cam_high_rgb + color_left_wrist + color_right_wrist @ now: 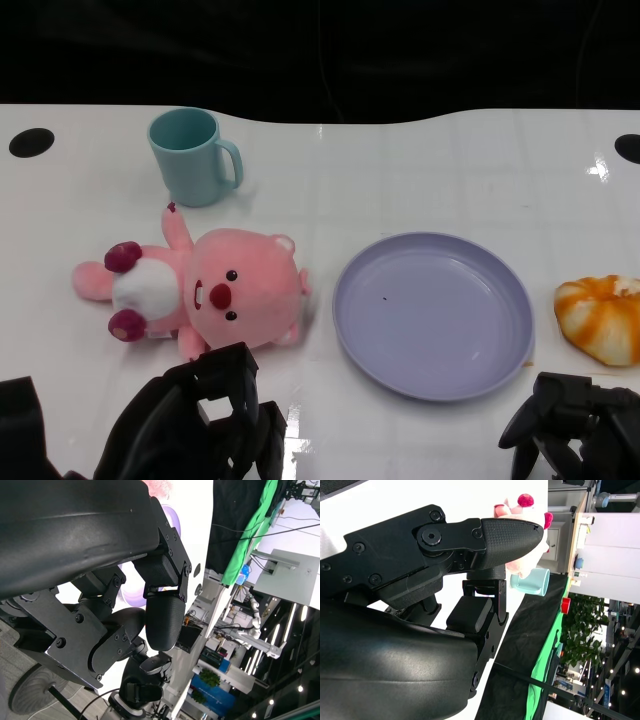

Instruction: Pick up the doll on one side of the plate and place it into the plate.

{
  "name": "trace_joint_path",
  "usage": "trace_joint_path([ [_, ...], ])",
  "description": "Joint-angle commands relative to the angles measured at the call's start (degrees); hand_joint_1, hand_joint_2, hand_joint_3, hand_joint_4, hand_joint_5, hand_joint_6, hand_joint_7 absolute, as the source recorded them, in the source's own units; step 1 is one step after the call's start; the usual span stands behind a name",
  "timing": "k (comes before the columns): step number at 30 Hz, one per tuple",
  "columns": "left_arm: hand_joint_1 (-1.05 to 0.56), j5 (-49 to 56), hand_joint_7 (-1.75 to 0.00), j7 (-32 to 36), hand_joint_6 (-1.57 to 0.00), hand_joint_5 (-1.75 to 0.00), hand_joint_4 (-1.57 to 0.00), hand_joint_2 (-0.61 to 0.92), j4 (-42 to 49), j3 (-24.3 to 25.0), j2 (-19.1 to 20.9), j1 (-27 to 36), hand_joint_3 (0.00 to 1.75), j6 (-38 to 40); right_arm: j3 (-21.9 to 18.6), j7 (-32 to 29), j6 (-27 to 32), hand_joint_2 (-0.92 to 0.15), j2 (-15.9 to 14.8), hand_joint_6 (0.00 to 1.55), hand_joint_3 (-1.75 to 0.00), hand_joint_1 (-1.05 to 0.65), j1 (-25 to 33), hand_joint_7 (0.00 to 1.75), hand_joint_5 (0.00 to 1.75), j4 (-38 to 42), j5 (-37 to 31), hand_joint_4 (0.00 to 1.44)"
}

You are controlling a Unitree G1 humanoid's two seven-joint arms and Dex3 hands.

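A pink plush doll is seen lying on its back on the white table, to the left of a lavender plate and apart from its rim; the plate holds nothing. Beyond the doll, a teal mug is stood upright with its handle turned toward the plate. To the right of the plate, an orange-and-white striped item is laid near the table's edge. The left hand is held low at the near edge, just in front of the doll and not touching it; its fingers are loosely curled, nothing is gripped, and they are nearly closed. The right hand is kept at the lower right, near the striped item and clear of the plate, its fingers bent downward and nothing held. In the right wrist view, the doll and the mug are partly visible past the black fingers.
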Motion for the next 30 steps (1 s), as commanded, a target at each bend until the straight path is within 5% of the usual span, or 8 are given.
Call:
trace_joint_path([
  [1,-0.08,0.6,-1.49,0.0,-0.91,-1.63,-0.96,0.38,0.1,0.3,0.7,-0.3,1.41,-0.3,-0.8,-0.5,-0.4,-0.92,-0.4,1.02,-0.39,-0.95,-0.1,1.03,1.36,0.5,0.0,1.00],
  [30,-0.12,-0.9,-1.40,-0.8,-0.79,-1.56,-0.87,0.40,0.9,2.4,0.9,-1.1,1.35,-0.2,-0.3,-0.9,-1.5,-0.92,-0.2,1.01,-0.41,-0.96,-0.4,1.03,1.36,0.5,-0.9,1.00],
])
